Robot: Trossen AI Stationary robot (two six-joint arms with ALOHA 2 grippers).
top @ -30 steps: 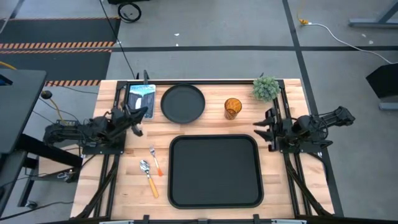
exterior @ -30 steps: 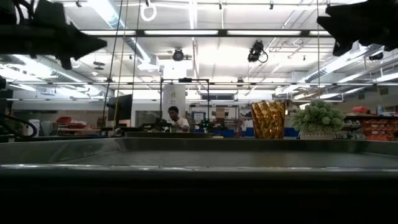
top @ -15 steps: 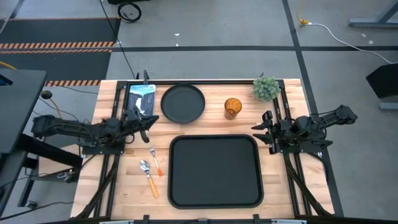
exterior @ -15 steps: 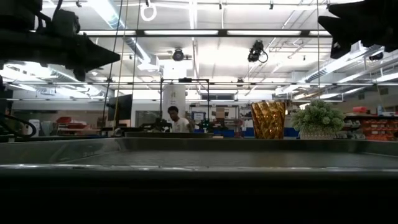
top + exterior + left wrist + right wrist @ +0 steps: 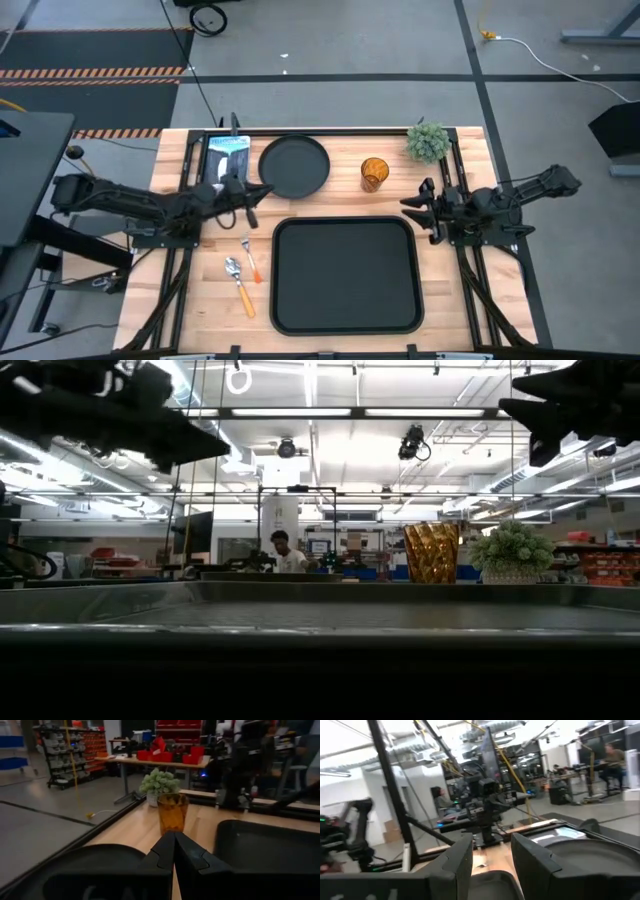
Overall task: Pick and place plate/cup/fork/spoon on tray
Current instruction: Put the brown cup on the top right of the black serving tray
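The left hand is stretched out over the desk, its fingers pressed together into a closed wedge with nothing between them. It hangs just beside the near-left rim of the plate, between that plate and the far-left corner of the tray; whether it touches the plate's rim is hard to judge from above. In the left wrist view the closed fingers point straight toward the cup, with the dark curve of the plate to one side and the tray's corner to the other.

The right hand sits at the right side of the desk, just off the tray's far-right corner and near the cup. Its two fingers stand apart, open and empty.

The plate lies flat at the far edge of the desk, left of centre, beyond the tray. The cup stands upright to the plate's right, apart from it. The tray lies in the near-centre of the desk with nothing on it. The fork and the spoon lie side by side on the bare wood left of the tray, the fork the nearer of the two to the tray.

A small potted plant stands at the far-right corner, beyond the cup. A blue-and-white packet lies at the far-left, beside the plate. In the low view a person shows well behind the desk.
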